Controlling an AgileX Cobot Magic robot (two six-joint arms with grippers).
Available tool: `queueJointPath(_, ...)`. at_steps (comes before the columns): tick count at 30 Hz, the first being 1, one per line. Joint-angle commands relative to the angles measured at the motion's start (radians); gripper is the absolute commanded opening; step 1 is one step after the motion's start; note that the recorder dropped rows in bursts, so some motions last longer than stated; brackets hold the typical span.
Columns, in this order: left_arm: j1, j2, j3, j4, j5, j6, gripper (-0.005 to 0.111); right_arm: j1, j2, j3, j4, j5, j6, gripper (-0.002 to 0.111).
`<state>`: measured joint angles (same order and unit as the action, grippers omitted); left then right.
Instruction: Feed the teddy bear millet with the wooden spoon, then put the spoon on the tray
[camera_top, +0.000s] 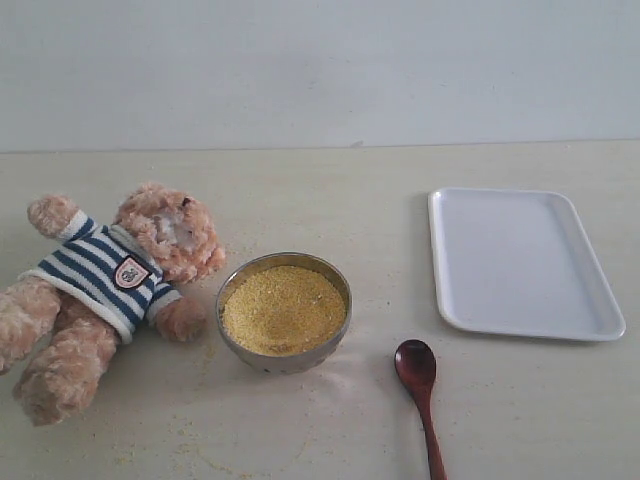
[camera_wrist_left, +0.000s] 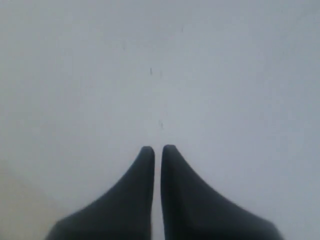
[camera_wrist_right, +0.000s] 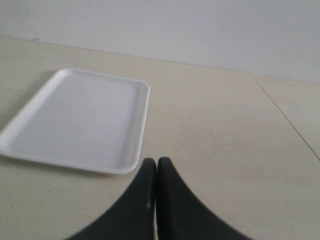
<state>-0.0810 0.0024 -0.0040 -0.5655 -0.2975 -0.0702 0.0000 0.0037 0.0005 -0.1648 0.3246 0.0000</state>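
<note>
Beige table (camera_top: 330, 200) | teddy bear (camera_top: 110, 290) badge (camera_top: 130, 272) unreadable | left tool (camera_wrist_left: 157, 148) clenched, empty | right tool (camera_wrist_right: 156, 160) clenched, empty

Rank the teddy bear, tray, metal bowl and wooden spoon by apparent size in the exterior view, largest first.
1. teddy bear and tray: too alike to rank, and the bear runs off the frame edge.
2. metal bowl
3. wooden spoon, its handle cut off at the bottom edge.
</note>
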Motion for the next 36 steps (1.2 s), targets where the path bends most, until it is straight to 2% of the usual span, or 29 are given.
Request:
queueJointPath(1, 0.001, -0.002, -0.002, -0.059, -0.490, 0.184, 0.005, -0.002, -0.004, -0.001, 0.000, -0.012, 0.000, 0.000)
queueJointPath(3, 0.001, -0.001, -0.056, -0.156, -0.601, 0.264, 0.005, -0.002, -0.004, -0.001, 0.000, -0.012, 0.000, 0.000)
queueJointPath(5, 0.001, 0.067, -0.146, -0.228, -0.551, 0.437, 0.005, -0.002, -0.004, -0.001, 0.000, -0.012, 0.000, 0.000)
queueJointPath(9, 0.001, 0.350, -0.376, -0.219, -0.150, 0.854, 0.005, -0.002, -0.004, -0.001, 0.000, -0.012, 0.000, 0.000)
queueJointPath(11, 0.001, 0.575, -0.521, -0.306, 0.098, 1.064, 0.005, -0.002, -0.004, -0.001, 0.000, -0.012, 0.000, 0.000)
queueJointPath(13, 0.005, 0.793, -0.638, -0.447, 0.254, 1.202, 0.005, -0.002, -0.004, -0.001, 0.000, -0.012, 0.000, 0.000)
queueJointPath(16, 0.040, 1.034, -0.788, -0.525, 0.459, 1.150, 0.005, -0.002, -0.004, -0.001, 0.000, -0.012, 0.000, 0.000)
queueJointPath(19, 0.100, 1.220, -0.901, -0.439, 0.719, 0.979, 0.005, -0.002, -0.004, -0.001, 0.000, -0.012, 0.000, 0.000)
queueJointPath(23, 0.179, 1.410, -1.060, -0.018, 1.052, 0.660, 0.005, -0.002, -0.004, -0.001, 0.000, -0.012, 0.000, 0.000)
queueJointPath(26, 0.223, 1.509, -1.164, 0.296, 1.270, 0.493, 0.005, -0.002, -0.004, -0.001, 0.000, -0.012, 0.000, 0.000)
queueJointPath(29, 0.253, 1.567, -1.211, 0.412, 1.317, 0.352, 0.005, -0.002, -0.004, -0.001, 0.000, -0.012, 0.000, 0.000)
queueJointPath(31, 0.260, 1.586, -1.216, 0.399, 1.294, 0.347, 0.005, -0.002, -0.004, -0.001, 0.000, -0.012, 0.000, 0.000)
queueJointPath(33, 0.260, 1.605, -1.216, 0.363, 1.263, 0.411, 0.008, -0.002, -0.004, -0.001, 0.000, -0.012, 0.000, 0.000)
queueJointPath(35, 0.260, 1.626, -1.216, 0.288, 1.238, 0.543, 0.020, -0.002, -0.004, -0.001, 0.000, -0.012, 0.000, 0.000)
queueJointPath(36, 0.260, 1.638, -1.216, 0.254, 1.228, 0.598, 0.030, -0.002, -0.004, -0.001, 0.000, -0.012, 0.000, 0.000)
